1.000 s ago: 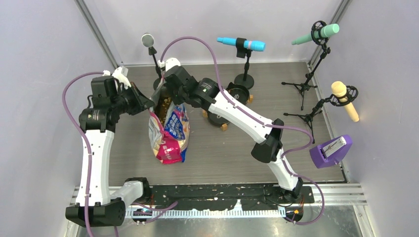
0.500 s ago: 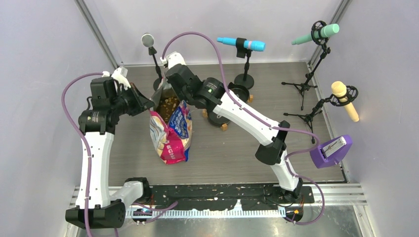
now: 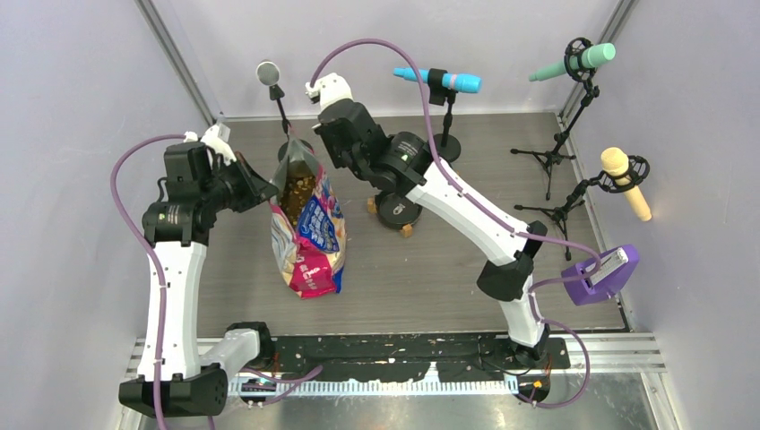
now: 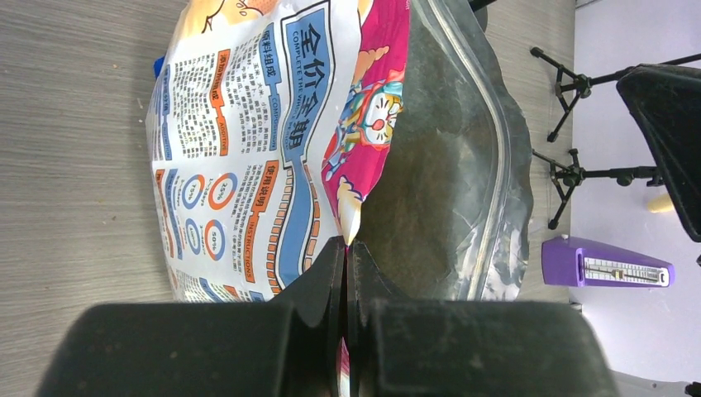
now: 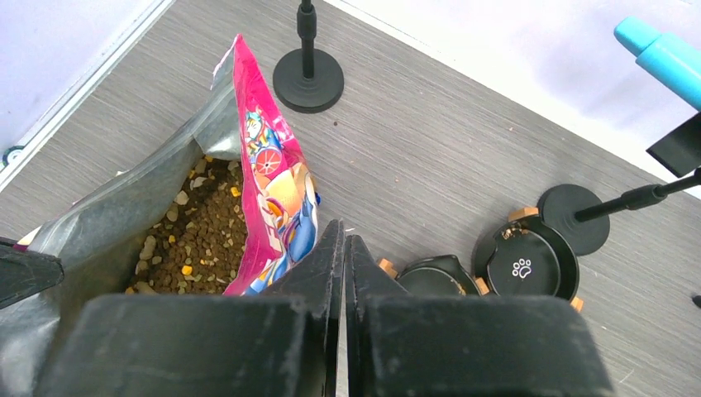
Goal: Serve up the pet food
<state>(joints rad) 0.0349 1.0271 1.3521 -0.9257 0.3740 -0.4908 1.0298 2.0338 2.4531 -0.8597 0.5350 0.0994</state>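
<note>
Pet food (image 5: 198, 240) sits inside the open bag (image 3: 309, 242); left jaws clenched on bag's rim; right jaws clenched, empty, raised beside bag; bowls (image 5: 529, 265) beside bag unfilled; serving not yet begun.

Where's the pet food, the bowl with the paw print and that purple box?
pet food (image 5: 207, 240), right wrist view, on the heap of brown pellets.
paw-print bowl (image 5: 522, 266), right wrist view, on its black middle.
purple box (image 4: 608, 269), left wrist view, on its front face.
</note>
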